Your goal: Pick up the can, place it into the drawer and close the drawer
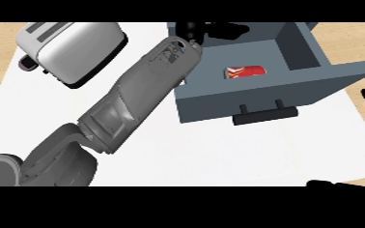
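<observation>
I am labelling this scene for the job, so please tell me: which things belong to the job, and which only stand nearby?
Belong to the job:
- red metal can, lying inside the drawer
- open grey box-shaped drawer
- left hand, behind the drawer

Standing nearby:
- white and silver toaster
- right hand, at the lower right edge

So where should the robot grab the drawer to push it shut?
Best bet is the black handle on the grey drawer's front panel, approached from the near side. It sticks out as a bar, and the red can already lies inside.
</observation>
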`<state>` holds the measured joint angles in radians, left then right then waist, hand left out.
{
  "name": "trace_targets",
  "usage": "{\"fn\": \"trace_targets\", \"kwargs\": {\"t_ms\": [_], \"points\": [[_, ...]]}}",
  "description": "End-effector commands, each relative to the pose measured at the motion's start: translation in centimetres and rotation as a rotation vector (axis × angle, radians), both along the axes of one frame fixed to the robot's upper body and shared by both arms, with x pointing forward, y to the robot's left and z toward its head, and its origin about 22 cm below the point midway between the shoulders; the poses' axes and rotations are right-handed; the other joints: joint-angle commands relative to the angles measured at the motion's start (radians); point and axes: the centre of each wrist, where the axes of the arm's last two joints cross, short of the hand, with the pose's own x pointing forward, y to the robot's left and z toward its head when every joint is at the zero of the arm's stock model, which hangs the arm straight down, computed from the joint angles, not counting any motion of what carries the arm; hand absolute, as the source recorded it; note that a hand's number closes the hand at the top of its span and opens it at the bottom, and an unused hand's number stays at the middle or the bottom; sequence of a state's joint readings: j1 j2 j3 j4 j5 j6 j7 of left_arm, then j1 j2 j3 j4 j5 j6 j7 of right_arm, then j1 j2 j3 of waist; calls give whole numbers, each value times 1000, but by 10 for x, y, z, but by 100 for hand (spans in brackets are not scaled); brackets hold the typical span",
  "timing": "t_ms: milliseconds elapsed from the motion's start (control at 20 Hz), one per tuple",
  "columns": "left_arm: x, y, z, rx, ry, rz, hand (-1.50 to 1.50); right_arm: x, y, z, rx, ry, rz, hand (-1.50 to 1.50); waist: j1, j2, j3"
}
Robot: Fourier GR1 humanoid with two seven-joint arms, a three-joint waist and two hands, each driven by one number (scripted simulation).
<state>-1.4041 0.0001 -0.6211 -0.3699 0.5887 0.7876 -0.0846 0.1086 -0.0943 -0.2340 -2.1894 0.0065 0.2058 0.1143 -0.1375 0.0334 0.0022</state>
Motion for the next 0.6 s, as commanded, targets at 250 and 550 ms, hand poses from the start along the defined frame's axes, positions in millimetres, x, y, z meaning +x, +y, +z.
{"fn": "trace_targets", "kwargs": {"t_ms": [250,550], "points": [[-1,-6,12,-87,10,-16,-150,1,5,26,-280,-113,-9,-150,25,-4,-1],[-4,-12,25,-133,-41,-19,-150,13,16,15,-458,-120,-25,-150,60,-10,-1]]}}
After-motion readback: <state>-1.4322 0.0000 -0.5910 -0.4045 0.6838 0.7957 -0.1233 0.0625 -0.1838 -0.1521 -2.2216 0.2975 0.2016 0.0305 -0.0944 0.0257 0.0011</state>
